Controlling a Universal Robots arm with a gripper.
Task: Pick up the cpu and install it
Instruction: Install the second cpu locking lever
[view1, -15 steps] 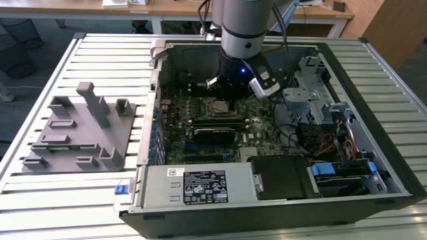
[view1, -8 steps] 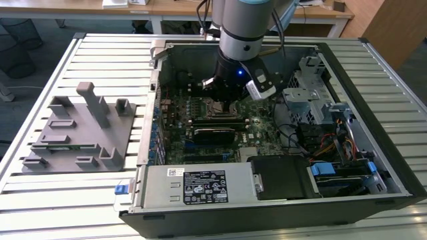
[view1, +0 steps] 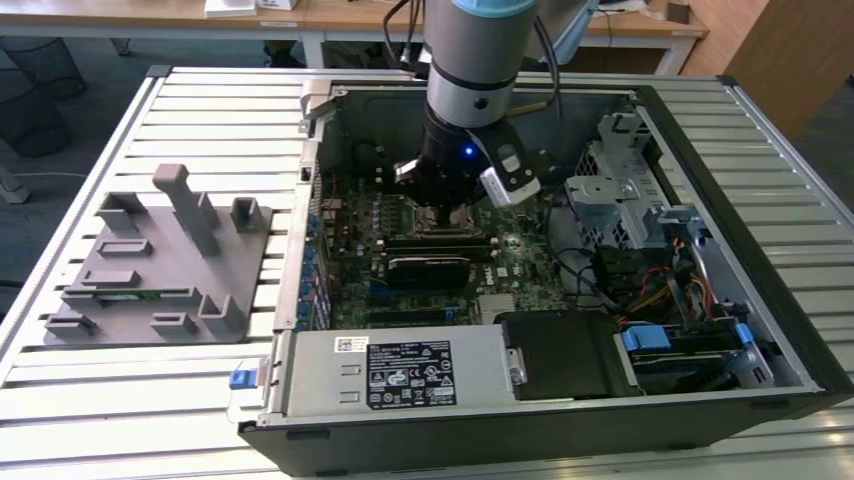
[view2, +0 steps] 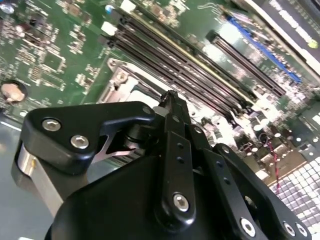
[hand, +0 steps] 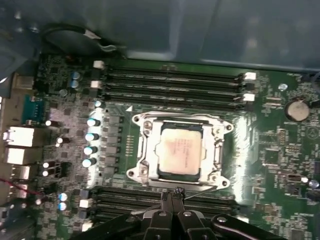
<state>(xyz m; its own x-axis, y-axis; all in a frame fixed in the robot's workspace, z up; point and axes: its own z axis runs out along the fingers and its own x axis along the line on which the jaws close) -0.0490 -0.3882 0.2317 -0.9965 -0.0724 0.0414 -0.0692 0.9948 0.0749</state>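
The cpu (hand: 179, 150), a flat square chip with a pale metal top, lies flat inside the metal-framed socket (hand: 145, 150) on the green motherboard (hand: 280, 165). My gripper (hand: 172, 192) hovers just beside the socket's edge, over the memory slots (hand: 150, 202), fingertips pressed together with nothing between them. A thin wire lever (hand: 202, 188) of the socket runs right past the fingertips. In the exterior view my gripper (view1: 447, 208) reaches down into the open computer case, over the socket. The second wrist view has the shut gripper (view2: 170, 96) above the socket frame (view2: 120, 77).
The open case (view1: 747, 200) surrounds the arm, with a drive cage (view1: 607, 185) and cables on the exterior view's right and a power supply (view1: 400, 372) at the front. A grey plastic fixture (view1: 154, 260) stands on the slatted table at the exterior view's left.
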